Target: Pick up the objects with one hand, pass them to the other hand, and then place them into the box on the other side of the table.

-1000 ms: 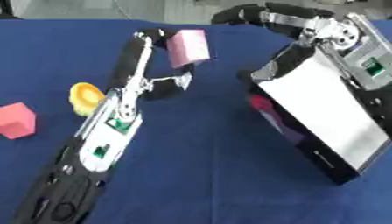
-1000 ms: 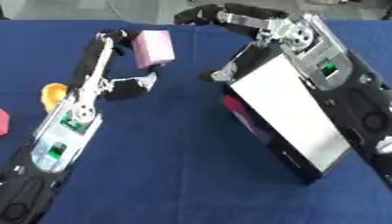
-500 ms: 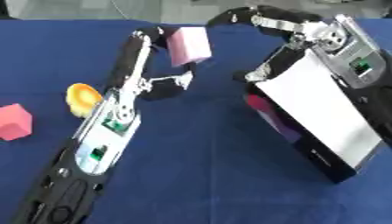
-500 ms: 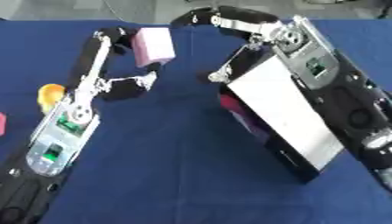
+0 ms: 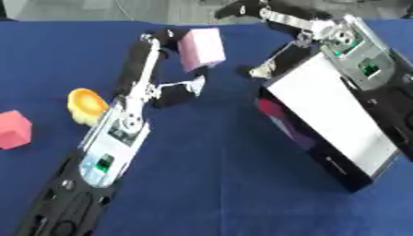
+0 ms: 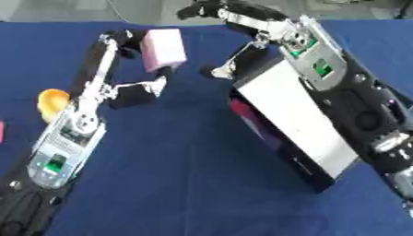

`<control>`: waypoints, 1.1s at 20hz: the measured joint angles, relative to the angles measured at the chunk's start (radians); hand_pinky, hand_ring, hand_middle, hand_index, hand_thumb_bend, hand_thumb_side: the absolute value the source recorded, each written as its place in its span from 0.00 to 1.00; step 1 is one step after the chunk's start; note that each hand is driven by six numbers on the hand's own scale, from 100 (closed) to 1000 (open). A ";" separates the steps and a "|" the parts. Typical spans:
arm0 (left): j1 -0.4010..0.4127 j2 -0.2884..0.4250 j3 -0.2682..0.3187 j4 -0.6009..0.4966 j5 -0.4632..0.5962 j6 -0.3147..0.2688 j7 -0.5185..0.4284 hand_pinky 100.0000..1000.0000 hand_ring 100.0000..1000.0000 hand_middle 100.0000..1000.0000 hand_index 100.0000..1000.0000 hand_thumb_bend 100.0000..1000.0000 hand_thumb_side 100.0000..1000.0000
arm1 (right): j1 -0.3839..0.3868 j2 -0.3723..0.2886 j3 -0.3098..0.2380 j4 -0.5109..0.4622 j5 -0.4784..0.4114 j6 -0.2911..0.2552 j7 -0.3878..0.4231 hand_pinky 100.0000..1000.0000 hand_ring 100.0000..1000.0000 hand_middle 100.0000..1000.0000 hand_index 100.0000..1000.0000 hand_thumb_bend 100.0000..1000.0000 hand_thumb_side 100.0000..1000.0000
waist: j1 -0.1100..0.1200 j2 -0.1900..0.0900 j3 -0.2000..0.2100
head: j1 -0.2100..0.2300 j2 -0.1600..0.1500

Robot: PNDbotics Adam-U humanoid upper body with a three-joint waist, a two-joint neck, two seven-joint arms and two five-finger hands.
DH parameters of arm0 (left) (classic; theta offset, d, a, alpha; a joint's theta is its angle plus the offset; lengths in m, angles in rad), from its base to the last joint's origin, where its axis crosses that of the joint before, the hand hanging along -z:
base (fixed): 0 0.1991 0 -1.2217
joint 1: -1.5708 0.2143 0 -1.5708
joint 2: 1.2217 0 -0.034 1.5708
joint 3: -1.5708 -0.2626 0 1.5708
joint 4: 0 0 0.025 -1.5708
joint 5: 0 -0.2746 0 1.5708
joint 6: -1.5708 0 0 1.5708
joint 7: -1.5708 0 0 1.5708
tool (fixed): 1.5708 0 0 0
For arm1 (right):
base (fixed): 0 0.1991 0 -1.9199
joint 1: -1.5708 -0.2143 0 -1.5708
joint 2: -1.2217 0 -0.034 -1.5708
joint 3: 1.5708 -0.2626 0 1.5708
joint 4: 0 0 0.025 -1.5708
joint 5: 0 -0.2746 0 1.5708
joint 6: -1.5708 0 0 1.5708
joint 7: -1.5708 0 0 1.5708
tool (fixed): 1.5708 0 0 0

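Note:
A pale pink block [image 5: 202, 47] is held up over the far middle of the blue table, pinched between the fingers [image 5: 161, 38] and thumb of my left hand [image 5: 174, 90]. My left arm stretches up to it from the lower left. To the block's right, my right hand [image 6: 242, 18] is open, its dark fingers curving over the top while its thumb points down beside the block, a small gap apart. The black box [image 5: 339, 133] with a white face stands tilted on the right, under my right forearm. Something red and pink shows on its dark side.
A yellow-orange rounded object [image 5: 85, 105] lies on the blue cloth left of my left arm. A red-pink cube [image 5: 14, 130] sits at the left edge. Open blue cloth [image 5: 218, 184] lies between my arm and the box.
My right hand has moved left, closer to the pink block. The left hand keeps the block at about the same place.

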 measured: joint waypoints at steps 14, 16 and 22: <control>0.000 -0.035 0.000 0.028 -0.013 -0.017 0.043 0.66 0.66 0.45 0.49 0.00 0.00 | 0.000 0.011 0.010 -0.007 -0.007 0.050 0.040 1.00 0.98 0.90 0.97 0.34 0.00 | 0.000 0.000 0.011 | -0.008 0.000; 0.000 -0.035 -0.001 0.028 -0.009 -0.022 0.046 0.66 0.66 0.45 0.49 0.00 0.00 | 0.000 0.011 0.010 -0.007 -0.007 0.053 0.040 1.00 0.98 0.90 0.97 0.33 0.00 | 0.000 0.000 0.013 | -0.012 0.000; 0.000 -0.043 -0.006 0.033 0.004 -0.030 0.046 0.66 0.66 0.45 0.49 0.00 0.01 | 0.000 0.012 0.011 -0.006 -0.017 0.065 0.043 1.00 0.98 0.90 0.98 0.31 0.00 | 0.000 0.000 0.017 | -0.018 0.000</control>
